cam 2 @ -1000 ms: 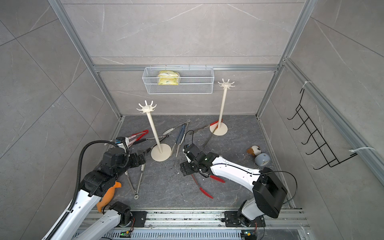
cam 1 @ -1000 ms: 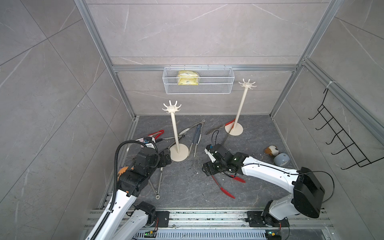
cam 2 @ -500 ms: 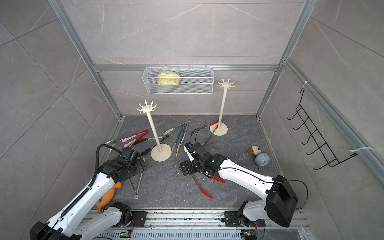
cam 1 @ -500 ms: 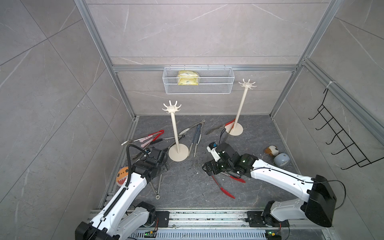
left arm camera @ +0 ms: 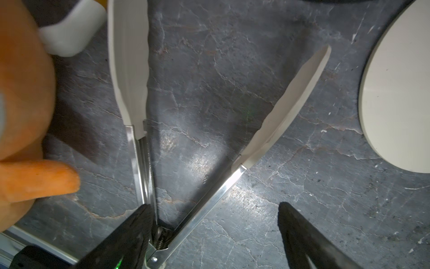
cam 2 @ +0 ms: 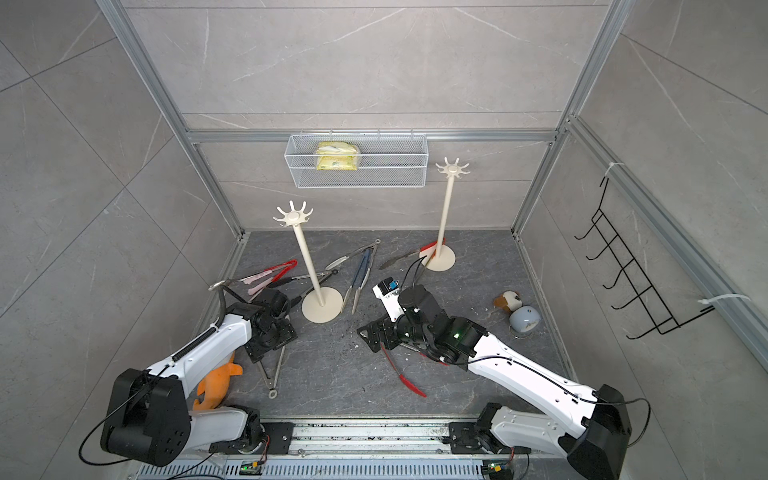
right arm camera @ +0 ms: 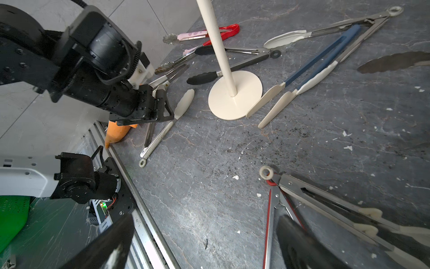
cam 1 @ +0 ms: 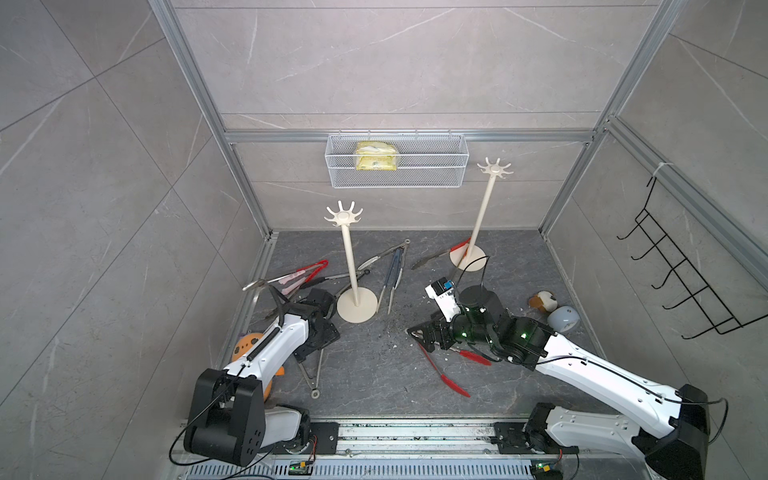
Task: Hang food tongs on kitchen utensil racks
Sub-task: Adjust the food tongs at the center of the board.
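Several food tongs lie on the dark floor. In the left wrist view, cream-tipped tongs (left arm camera: 286, 109) lie spread in a V. My left gripper (left arm camera: 214, 205) stands open low over them near their hinge, with one steel arm between the fingers. In both top views this gripper (cam 1: 311, 353) sits above the same tongs (cam 1: 316, 374). My right gripper (right arm camera: 206, 217) is open and empty, beside the ring end of red-edged tongs (right arm camera: 270, 209); in a top view it (cam 1: 422, 336) hovers at the red tongs (cam 1: 444, 378). Two cream utensil racks (cam 1: 349, 266) (cam 1: 482, 208) stand upright and bare.
More tongs, red and pink (cam 1: 299, 274) and blue-grey (cam 1: 395, 270), lie around the near rack's base. A wire basket (cam 1: 397, 178) hangs on the back wall and a black hook rack (cam 1: 681, 274) on the right wall. An orange toy (cam 1: 245, 345), a plush toy (cam 1: 542, 301) and a grey bowl (cam 1: 563, 318) lie at the sides.
My left arm has come down and its gripper now sits low over the cream-tipped tongs, jaws slightly narrower. My right gripper has opened wider near the red tongs.
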